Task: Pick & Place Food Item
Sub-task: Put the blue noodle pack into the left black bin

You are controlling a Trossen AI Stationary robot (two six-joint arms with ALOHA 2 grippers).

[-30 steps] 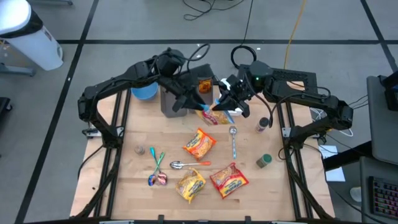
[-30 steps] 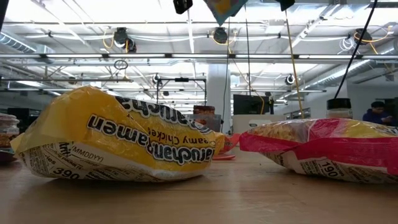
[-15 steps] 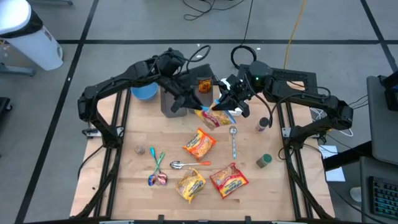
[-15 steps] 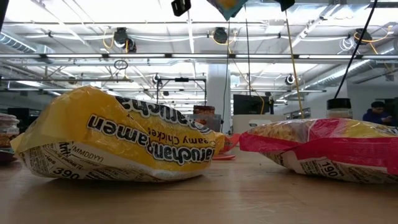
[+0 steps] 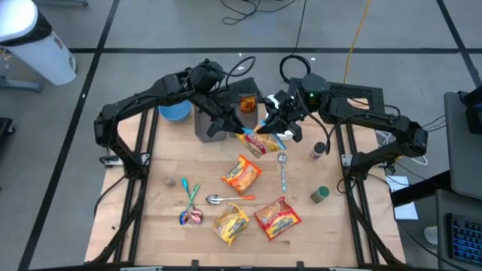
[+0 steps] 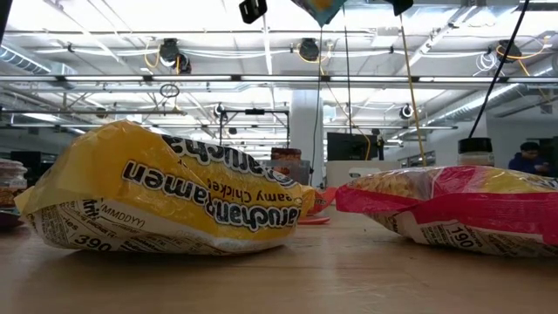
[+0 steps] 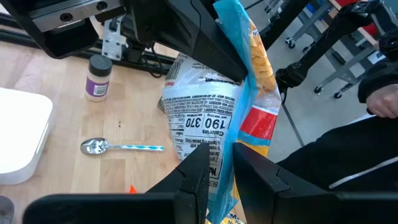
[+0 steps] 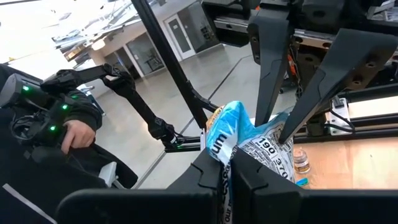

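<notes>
Both arms are meeting above the far edge of the desk [image 5: 166, 226], near its middle, and sharing one blue-edged noodle packet [image 5: 260, 141] held in the air. The right gripper [image 8: 225, 163] is pinching the packet's blue seam with its fingers closed on it. The left gripper [image 7: 219, 163] is closing around the blue edge of the same packet, its fingers still partly open.

This looks like a hand-over in the pick-and-place job: the packet is lifted clear of the desk and is passing between arms. The next move likely calls for one gripper to let go cleanly so the other can carry the packet toward a drop spot, perhaps the grey bin [image 5: 208, 122] at the far edge.

Compared with a second ago, the left fingers are narrower, but not yet closed onto the wrapper; the arms and the packet are sitting where they were.
</notes>
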